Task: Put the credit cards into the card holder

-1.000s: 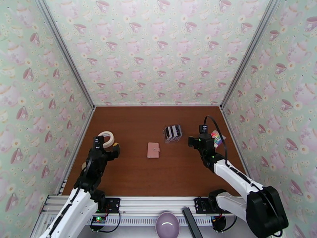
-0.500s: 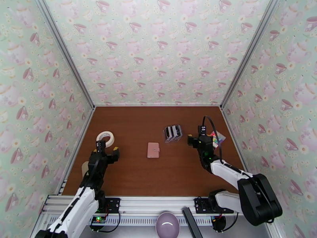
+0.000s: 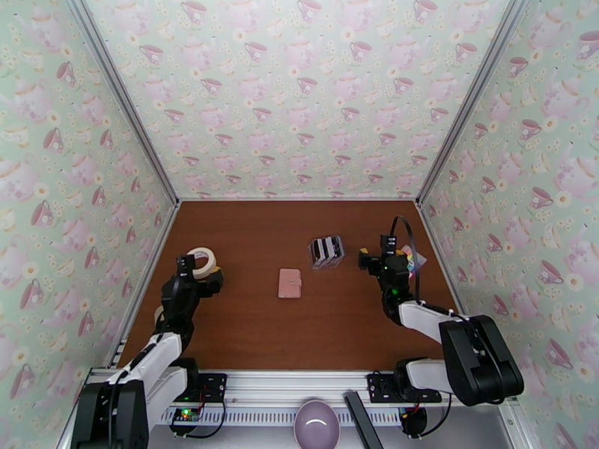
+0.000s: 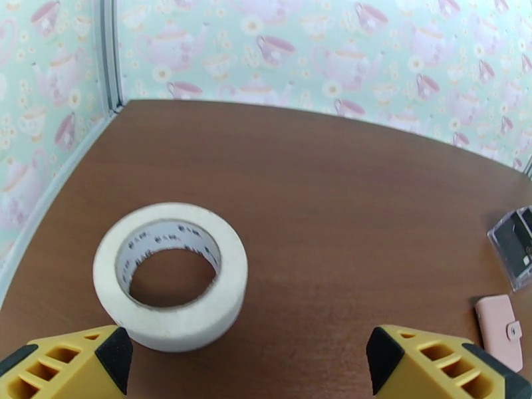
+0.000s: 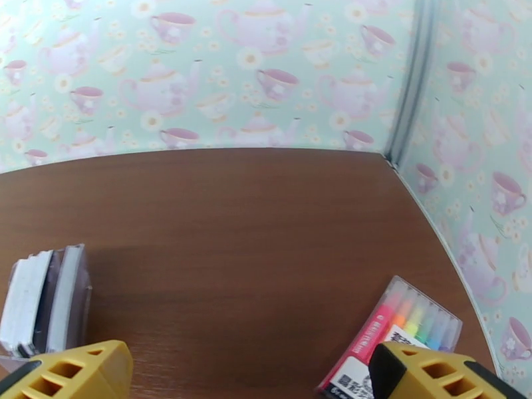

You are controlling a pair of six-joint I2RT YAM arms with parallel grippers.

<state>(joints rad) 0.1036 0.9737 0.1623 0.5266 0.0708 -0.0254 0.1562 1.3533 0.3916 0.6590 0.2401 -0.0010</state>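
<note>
I see left gripper (image 4: 246,357) and right gripper (image 5: 249,367) spread; credit cards (image 3: 326,251) in card holder (image 3: 290,283) look thin, slippery: pinch upper edges.

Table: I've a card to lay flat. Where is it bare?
Bare: the far strip behind the tape roll and clear rack; the near stretch before the pink wallet. Crowded: right gripper between rack and marker pack.

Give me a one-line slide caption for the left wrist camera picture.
Open left gripper hovers near a white masking-tape roll on the brown wooden table, closed pink snap wallet at right.
</note>
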